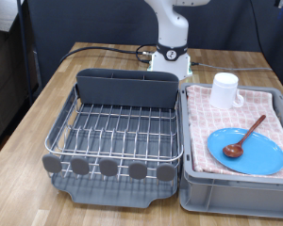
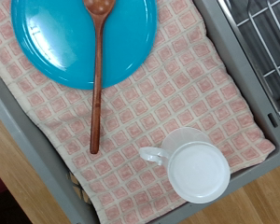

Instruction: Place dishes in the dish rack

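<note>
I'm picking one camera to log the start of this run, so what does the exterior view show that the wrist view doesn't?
Only the exterior view shows the whole dish rack, with nothing in it, its utensil caddy, the row of grey discs and the arm's base. Both views show the cup's handle. Both share the blue plate, wooden spoon, white cup and pink checkered cloth. The gripper appears in neither.

Setup sits on a light wood-grain table (image 1: 28, 113), planks running w/ visible seams. Bg behind is dark, mostly black, w/ black cables (image 1: 104, 50) trailing across the tabletop. Lighting's even, soft.
</note>
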Robot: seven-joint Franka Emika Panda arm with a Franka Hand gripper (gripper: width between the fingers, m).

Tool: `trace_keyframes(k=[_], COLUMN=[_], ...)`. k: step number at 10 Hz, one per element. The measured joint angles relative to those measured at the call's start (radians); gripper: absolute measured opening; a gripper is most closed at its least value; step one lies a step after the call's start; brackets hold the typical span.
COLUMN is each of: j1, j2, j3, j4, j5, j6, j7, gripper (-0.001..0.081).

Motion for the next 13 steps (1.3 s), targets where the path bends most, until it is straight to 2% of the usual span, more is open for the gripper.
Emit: trace_keyframes(k=[3,5,7,10,13], j1=[0.0,0.0,0.0,0.0,0.0], j2=[0.048,0.077,0.11,0.162,0.165], j3=[0.026,0.044,0.05,0.044,0.044], j4=[0.022,0.012,-0.038,-0.112,-0.113], j5=[-0.031,-0.098,-0.15,-0.16,-0.16], j6=[0.044,0.125,0.239,0.412,0.411], j7=[0.041,0.053,0.065,0.074,0.063], gripper=[0.0803,0.0803,0.0803,0.0803,0.0803])
